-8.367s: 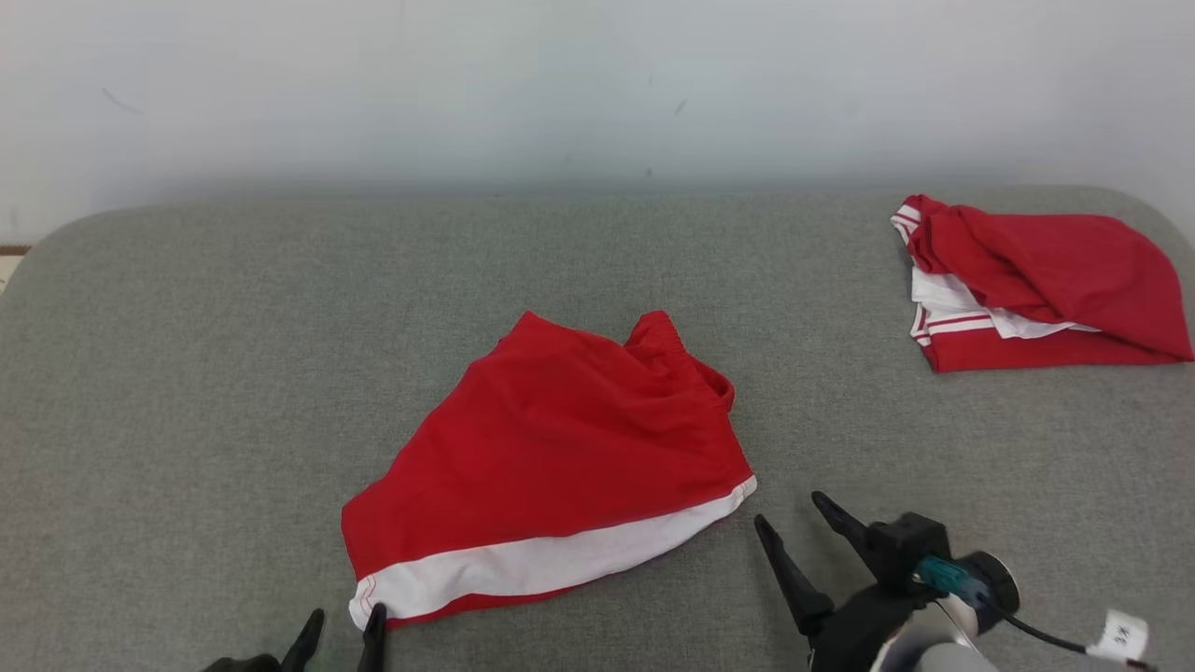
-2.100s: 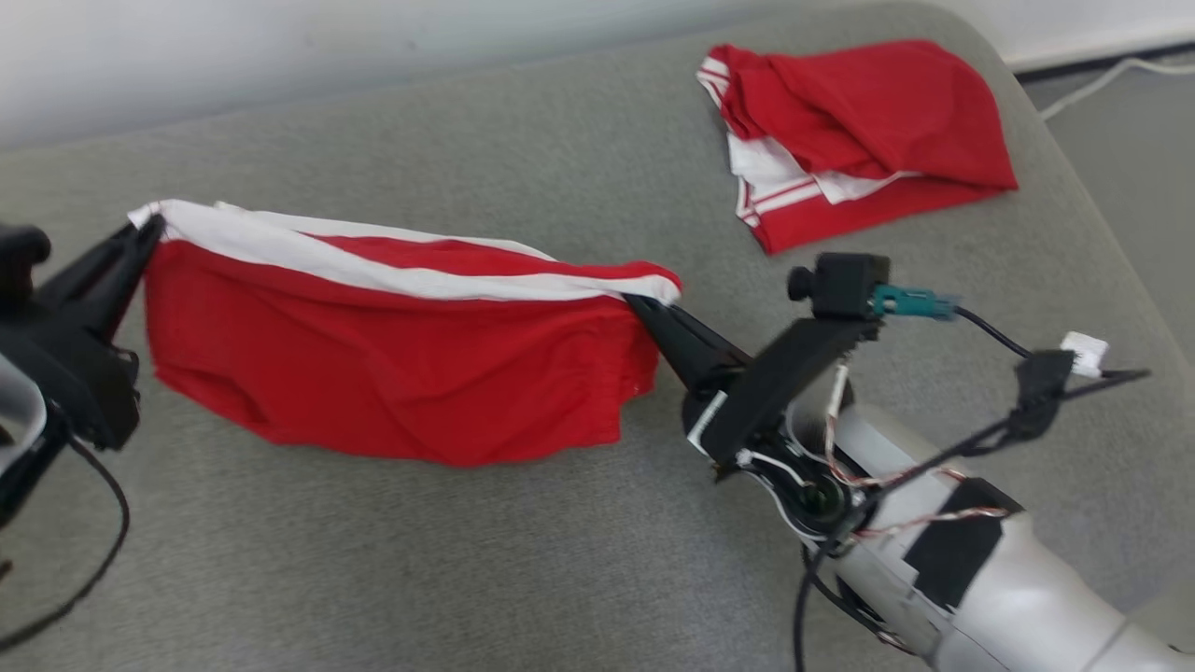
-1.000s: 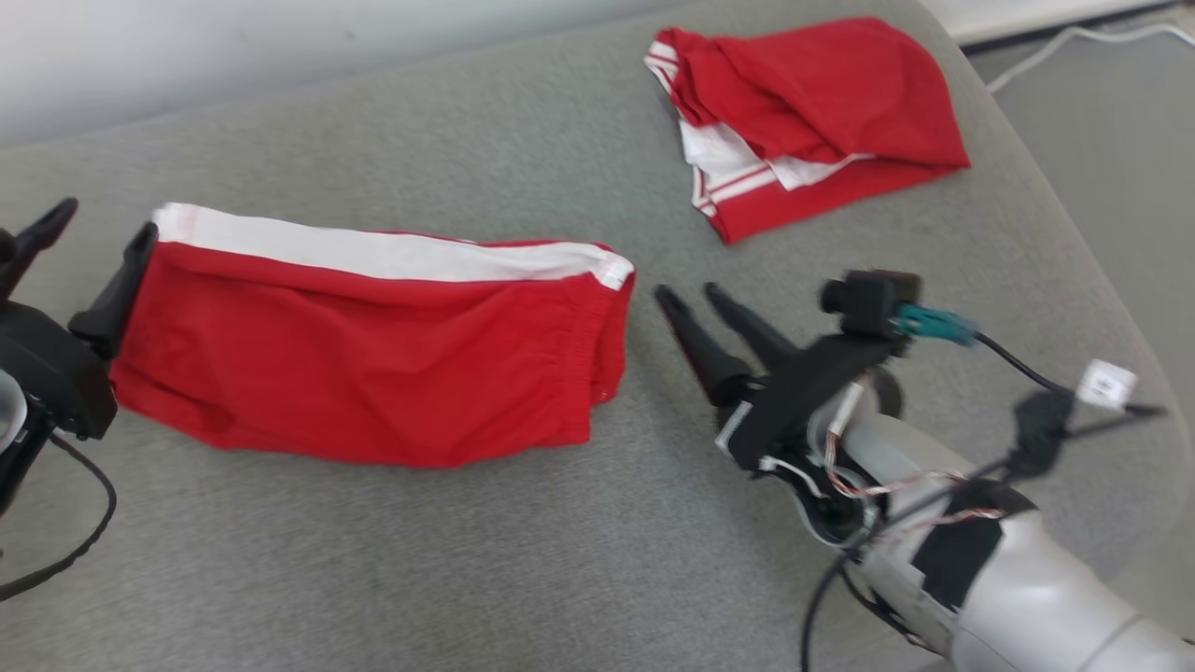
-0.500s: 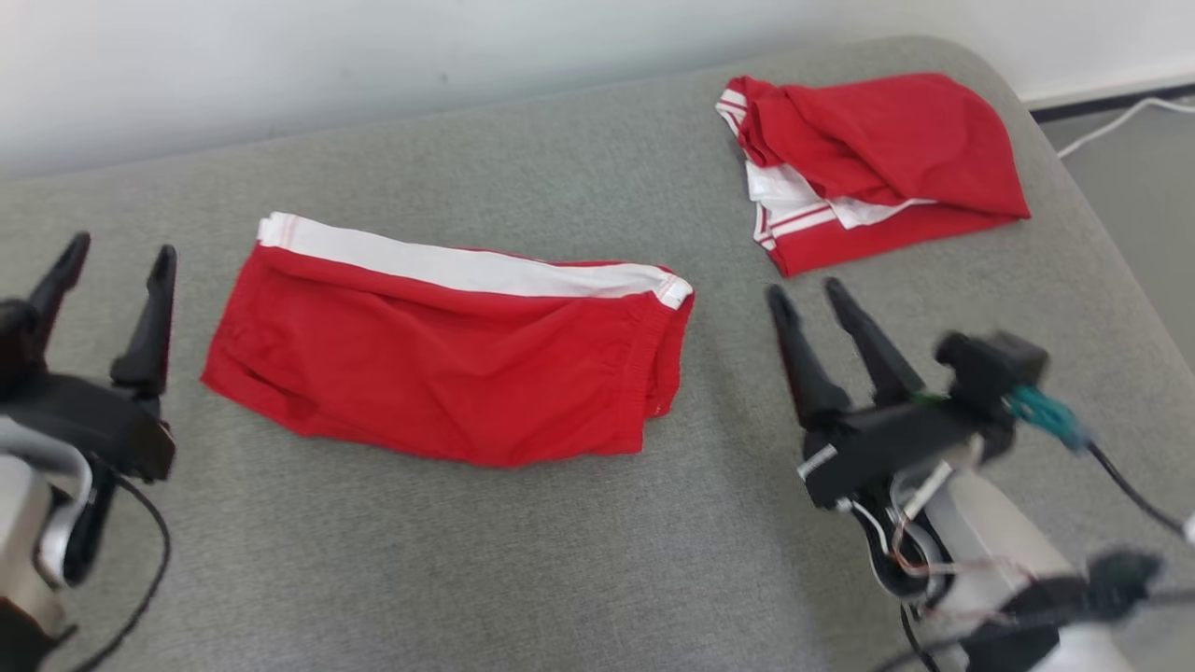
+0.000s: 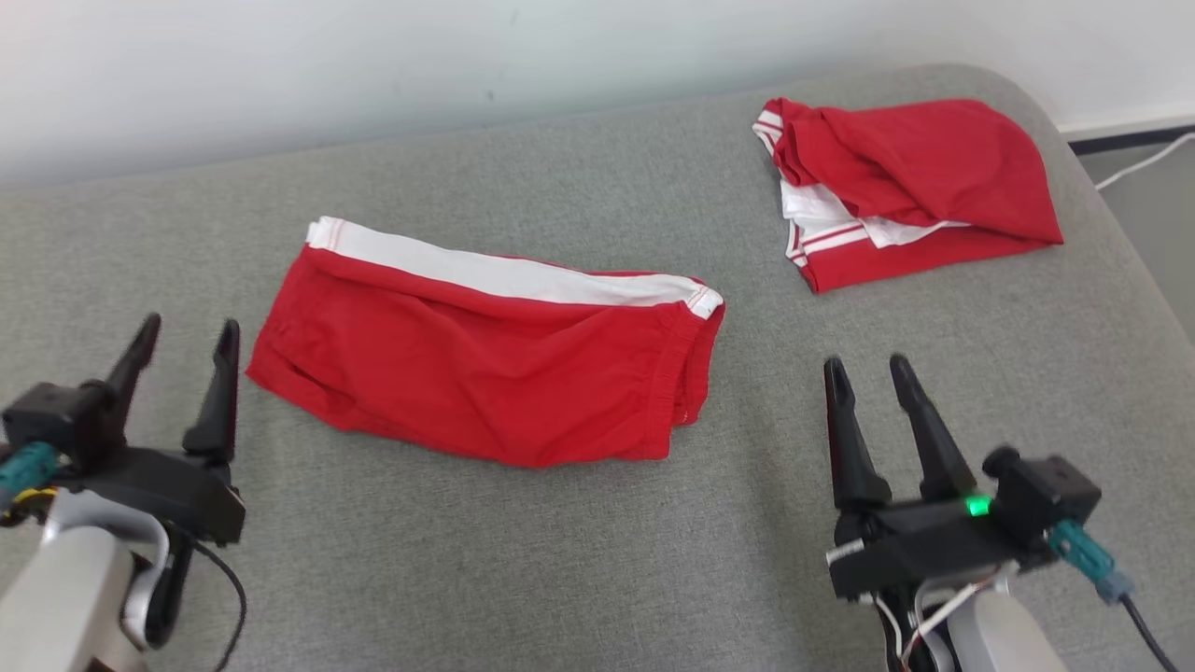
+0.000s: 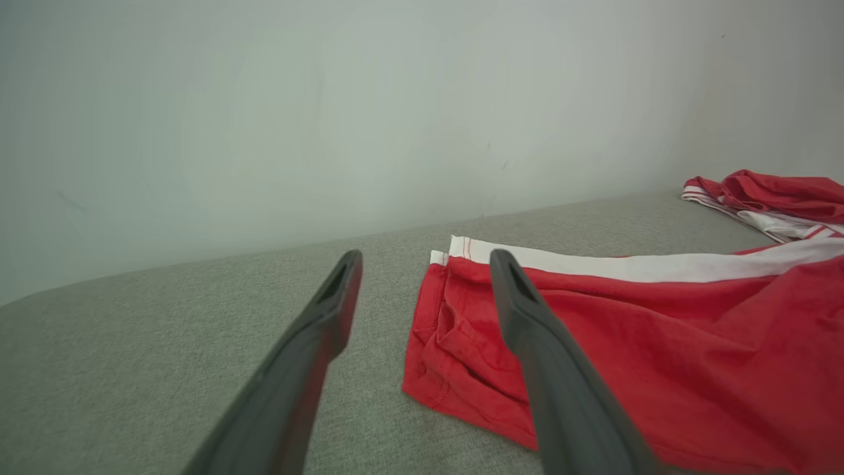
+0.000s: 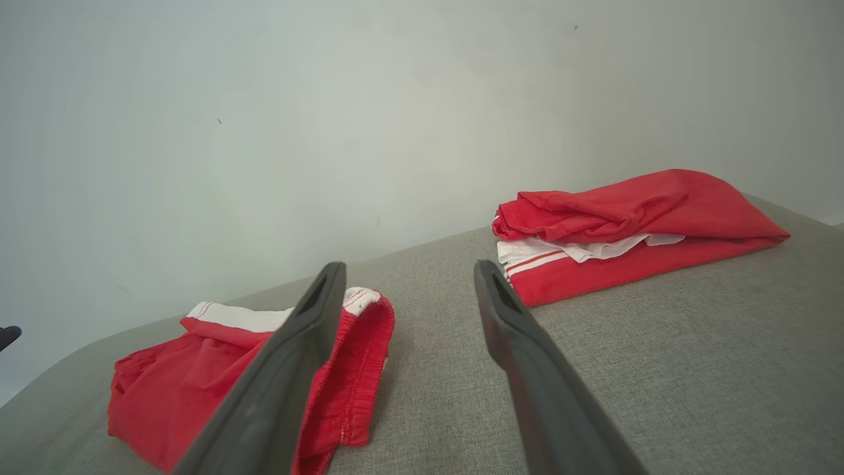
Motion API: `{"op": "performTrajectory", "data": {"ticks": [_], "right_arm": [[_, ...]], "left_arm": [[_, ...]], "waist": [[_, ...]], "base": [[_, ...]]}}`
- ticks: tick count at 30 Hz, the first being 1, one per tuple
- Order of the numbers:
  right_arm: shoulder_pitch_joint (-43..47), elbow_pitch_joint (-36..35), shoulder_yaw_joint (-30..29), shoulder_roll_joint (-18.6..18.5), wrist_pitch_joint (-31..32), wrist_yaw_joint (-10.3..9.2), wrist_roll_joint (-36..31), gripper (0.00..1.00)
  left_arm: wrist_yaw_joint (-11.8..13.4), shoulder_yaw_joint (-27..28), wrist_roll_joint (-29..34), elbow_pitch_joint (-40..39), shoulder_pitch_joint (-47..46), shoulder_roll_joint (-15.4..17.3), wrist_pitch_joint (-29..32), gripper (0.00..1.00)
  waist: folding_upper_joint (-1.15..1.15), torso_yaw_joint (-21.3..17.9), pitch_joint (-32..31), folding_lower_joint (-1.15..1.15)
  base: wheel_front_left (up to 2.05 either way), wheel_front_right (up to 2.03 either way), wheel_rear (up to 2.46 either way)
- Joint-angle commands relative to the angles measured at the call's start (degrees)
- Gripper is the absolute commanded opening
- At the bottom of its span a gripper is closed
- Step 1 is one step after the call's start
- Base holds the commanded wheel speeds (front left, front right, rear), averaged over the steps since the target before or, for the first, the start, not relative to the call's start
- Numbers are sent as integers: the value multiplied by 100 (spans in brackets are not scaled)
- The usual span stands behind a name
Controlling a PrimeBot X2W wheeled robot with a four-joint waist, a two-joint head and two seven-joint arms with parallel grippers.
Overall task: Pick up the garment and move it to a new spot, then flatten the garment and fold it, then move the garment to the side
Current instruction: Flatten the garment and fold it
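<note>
My left gripper hovers with its two long dark fingers spread apart and nothing between them, near the left edge of the grey woven fabric surface. It is just beside the left end of the red garment with a white band and not touching it. That garment lies loose and a little rumpled about the middle of the surface. Its white band runs along the side facing the far edge, and its gathered elastic end points toward the right edge. In my left wrist view the left gripper frames the garment's near corner, where the cloth is folded back on itself. My right gripper is also spread wide and empty, close to the near edge on the right and clear of the gathered end. A small green light glows on its body. In my right wrist view the right gripper has the garment to its left and a folded red garment with red-and-white striped trim to its right. The folded one sits by the far right corner, well apart from both grippers, below the pale wall.
</note>
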Motion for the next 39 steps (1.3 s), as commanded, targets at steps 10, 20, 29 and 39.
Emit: {"op": "performTrajectory", "data": {"ticks": [10,20,29,39], "right_arm": [[257,-150,-39,104,-6,-3,-309,100],[187,-75,113,147,-6,-3,-308,100],[181,-97,115,197,-6,-3,-348,100],[151,-63,127,231,-6,-3,-370,100]], "left_arm": [[-358,247,398,945,-144,-635,-30,100],[-609,575,577,2039,-579,-844,-27,100],[-701,757,854,2724,-825,-858,-27,100],[-824,807,943,3278,-922,-1029,-24,16]], "waist": [[0,2,-49,0],[0,-326,134,0],[0,-584,368,0],[0,-547,345,0]], "base": [[0,0,0],[0,0,0],[0,0,0],[0,0,0]]}}
